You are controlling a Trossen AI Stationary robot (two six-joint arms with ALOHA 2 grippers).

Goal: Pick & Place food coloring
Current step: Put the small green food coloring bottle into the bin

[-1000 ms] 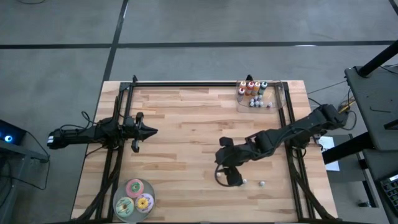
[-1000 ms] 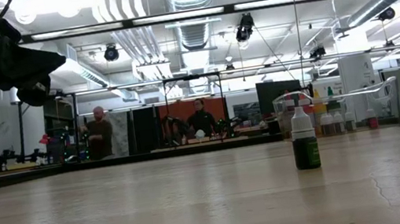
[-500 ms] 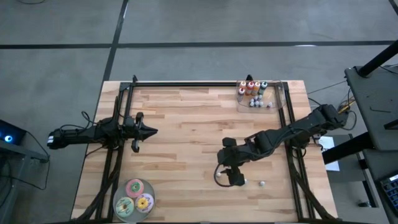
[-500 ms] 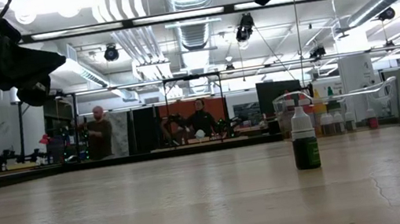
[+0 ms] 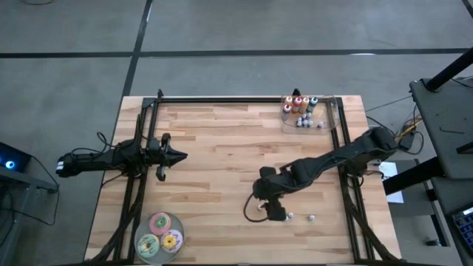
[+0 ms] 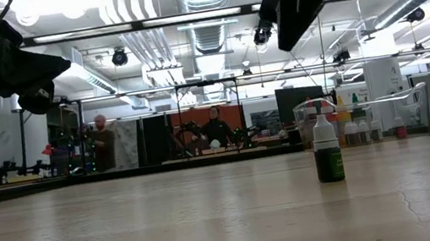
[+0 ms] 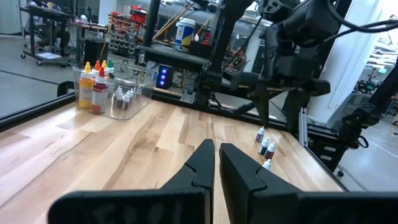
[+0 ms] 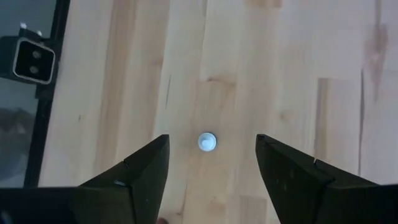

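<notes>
Small food coloring bottles (image 7: 265, 148) stand upright on the wooden table near its front right. One with a white cap and dark body (image 6: 328, 155) shows in the low view. My right gripper (image 5: 270, 212) hangs open above them, slanting down. One white cap (image 8: 207, 142) lies below the gap between its fingers, and nothing touches it. Two more loose bottles (image 5: 290, 216) (image 5: 311, 219) stand just to the gripper's right. My left gripper (image 5: 177, 156) waits shut and level over the table's left side.
A clear container (image 5: 304, 112) holding several bottles stands at the far right corner. Three flat round discs (image 5: 160, 235) lie near the front left corner. Dark rails (image 5: 347, 170) run along both sides. People stand in the room beyond the table.
My right gripper has come down toward the loose bottles and shifted slightly toward the table's left, tipping more steeply downward. In the low view it now reaches lower into the picture. The bottles have stayed where they were.
</notes>
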